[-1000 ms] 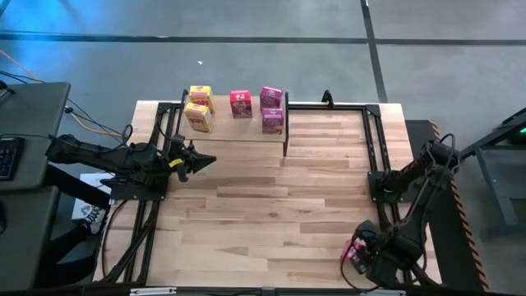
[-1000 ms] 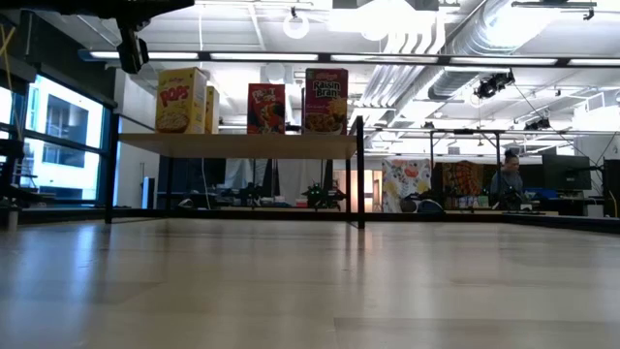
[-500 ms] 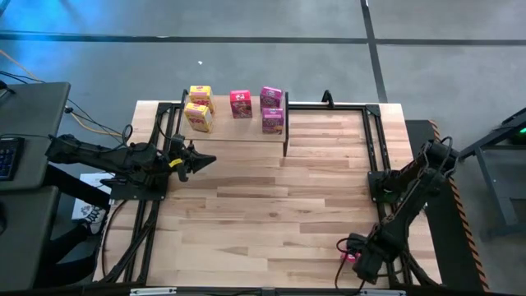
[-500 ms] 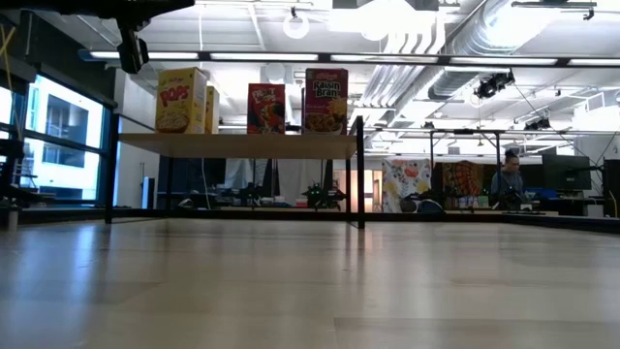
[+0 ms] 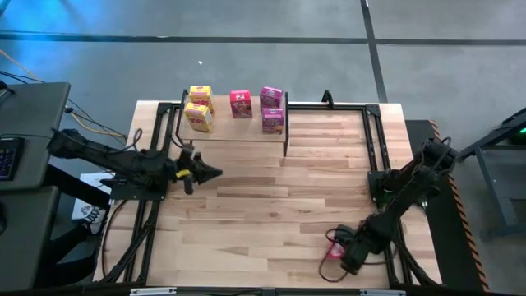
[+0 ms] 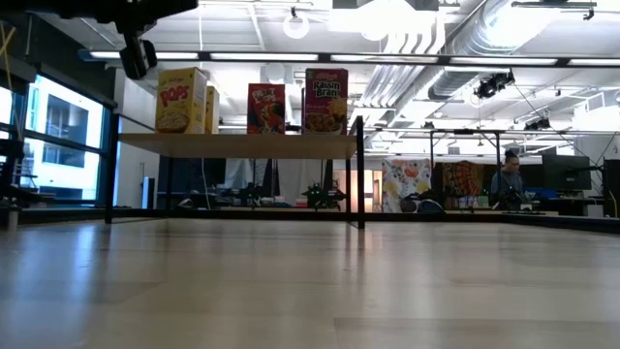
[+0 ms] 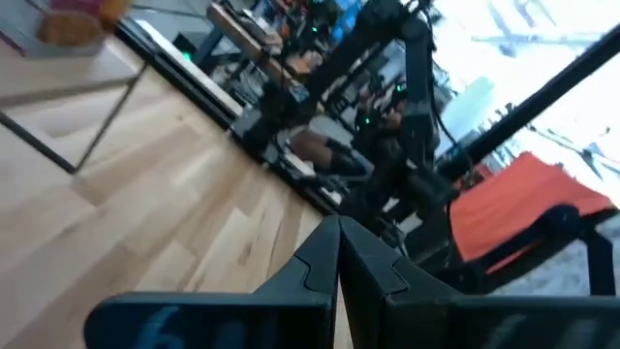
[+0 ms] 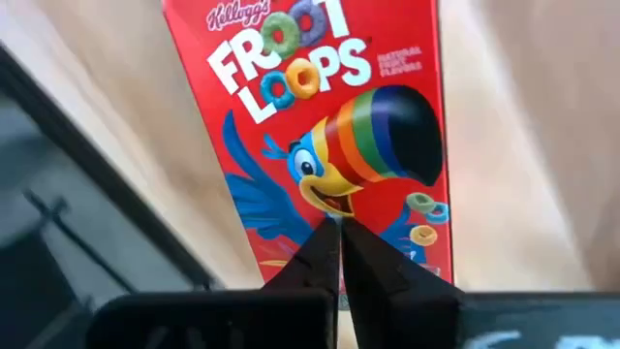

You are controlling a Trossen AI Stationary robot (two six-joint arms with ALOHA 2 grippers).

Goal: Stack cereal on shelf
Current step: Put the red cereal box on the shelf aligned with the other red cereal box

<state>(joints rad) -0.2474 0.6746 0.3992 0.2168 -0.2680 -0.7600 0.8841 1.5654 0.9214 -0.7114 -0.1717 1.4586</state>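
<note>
The shelf (image 5: 238,133) stands at the table's far left, its plank top (image 6: 242,145) on thin black legs. Several cereal boxes stand upright on it: two yellow (image 5: 199,117) and three pink (image 5: 273,120); the low view shows Pops (image 6: 181,100) and Raisin Bran (image 6: 326,101). My right gripper (image 5: 354,252) is near the table's near right edge, shut at a red Froot Loops box (image 8: 329,126), which looks pink from above (image 5: 334,249). My left gripper (image 5: 212,173) hangs shut and empty in front of the shelf's left end; the left wrist view also shows it (image 7: 339,233). My right gripper has its shut fingertips (image 8: 325,247) over the lower part of the Froot Loops box's printed front (image 8: 334,208). The fingers hide the box's bottom end, so the kind of hold does not show. The box reaches away along the fingers, its top end farthest from them.
A black metal frame (image 5: 374,156) runs along the table's right and left sides. The middle of the wooden tabletop (image 5: 271,197) lies between the two arms. A person (image 6: 506,179) sits far behind the table in the room.
My right gripper has gone toward the table's left edge, and the box has gone with it. My left gripper has shifted a little toward the table's right and near edges.
</note>
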